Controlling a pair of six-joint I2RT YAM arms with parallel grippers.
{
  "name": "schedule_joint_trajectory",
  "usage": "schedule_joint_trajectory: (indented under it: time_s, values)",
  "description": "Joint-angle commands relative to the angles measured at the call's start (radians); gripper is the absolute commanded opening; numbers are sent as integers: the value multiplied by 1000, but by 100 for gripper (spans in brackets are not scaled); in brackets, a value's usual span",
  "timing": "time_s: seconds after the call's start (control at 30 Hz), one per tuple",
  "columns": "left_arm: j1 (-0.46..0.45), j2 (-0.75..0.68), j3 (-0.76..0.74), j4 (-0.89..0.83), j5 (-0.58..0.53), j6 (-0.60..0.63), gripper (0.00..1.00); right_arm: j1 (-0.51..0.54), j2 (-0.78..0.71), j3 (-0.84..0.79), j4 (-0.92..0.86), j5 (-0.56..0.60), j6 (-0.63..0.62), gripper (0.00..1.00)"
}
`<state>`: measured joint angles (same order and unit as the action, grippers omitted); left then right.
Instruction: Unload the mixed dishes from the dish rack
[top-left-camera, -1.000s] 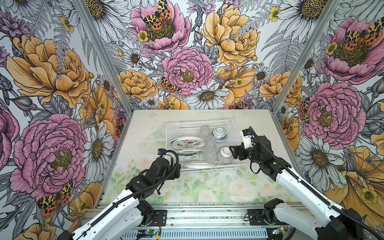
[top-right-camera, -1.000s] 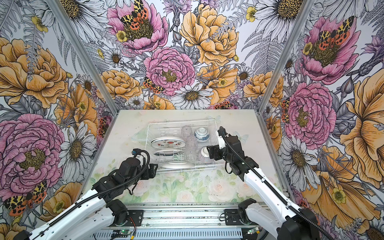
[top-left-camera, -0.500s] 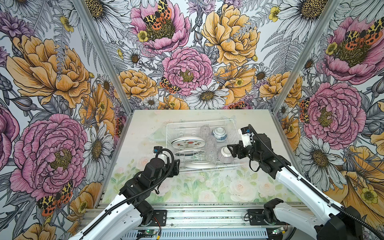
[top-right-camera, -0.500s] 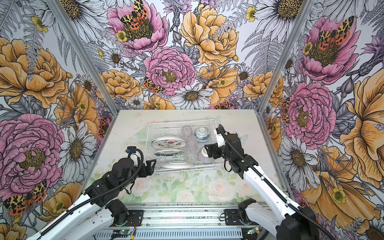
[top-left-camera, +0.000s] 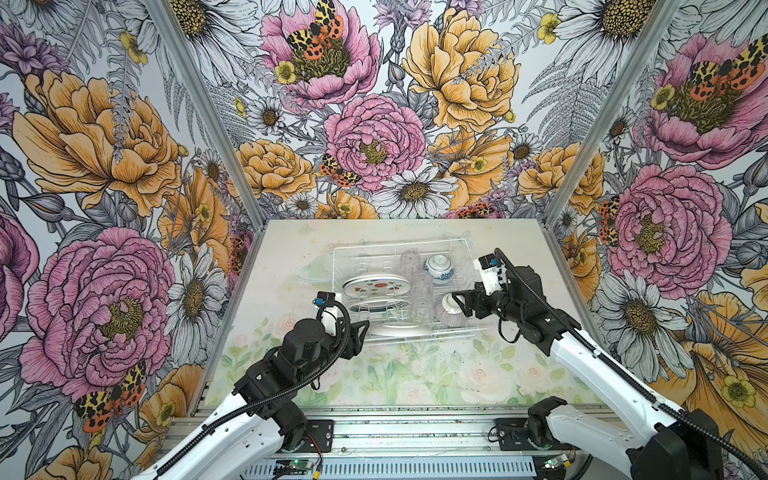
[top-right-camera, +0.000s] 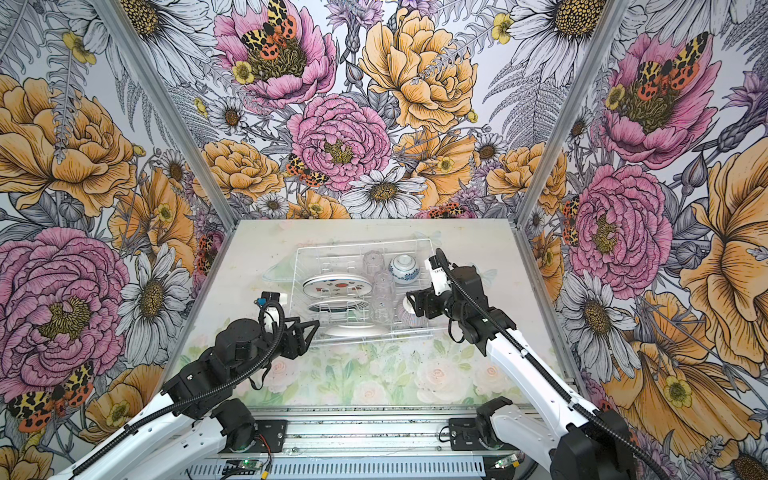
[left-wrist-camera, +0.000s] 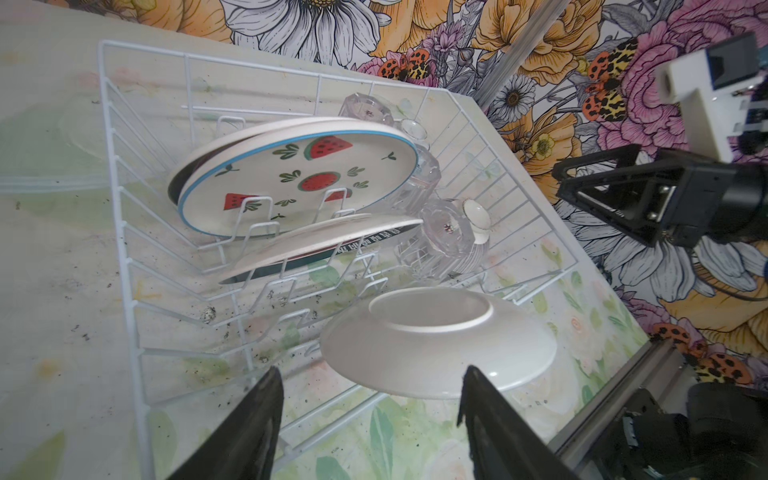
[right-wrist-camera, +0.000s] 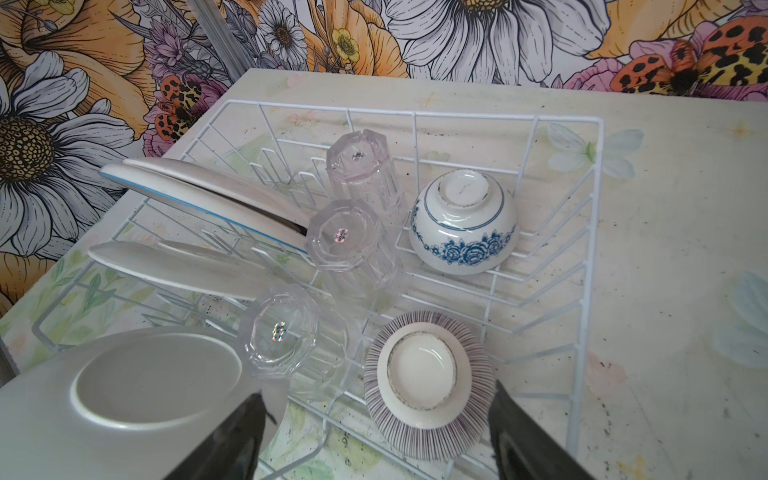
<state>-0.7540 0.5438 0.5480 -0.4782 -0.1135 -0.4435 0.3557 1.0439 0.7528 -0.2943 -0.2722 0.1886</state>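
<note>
Presently ribbed bowl (right-wrist-camera: 428, 382) upturned in wire rack (right-wrist-camera: 596, 208), white foot up; right tool (right-wrist-camera: 376, 395) spread astride, left tool (left-wrist-camera: 372, 372) spread.

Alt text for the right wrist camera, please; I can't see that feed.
The open right gripper is lined up on the upside-down ribbed bowl in the white wire dish rack. Beyond stand three upturned clear tumblers, an inverted blue-and-white floral bowl and plates on edge.
</note>
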Motion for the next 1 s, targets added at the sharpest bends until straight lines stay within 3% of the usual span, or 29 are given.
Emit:
schedule_joint_trajectory:
  time_s: [0.0, 0.3, 0.73, 0.97]
  values:
    - [-42, -6, -29, 30, 21, 15, 63, -11, 4, 43, 27, -45, -22, 85]
    - [-178, 108, -62, 84, -55, 62, 63, -22, 48, 83, 28, -112, -21, 86]
    - [-188, 275, -43, 222, -72, 131, 65, -23, 36, 62, 29, -124, -24, 85]
    - [-188, 266, -28, 192, -88, 161, 76, -28, 29, 41, 28, -146, -34, 86]
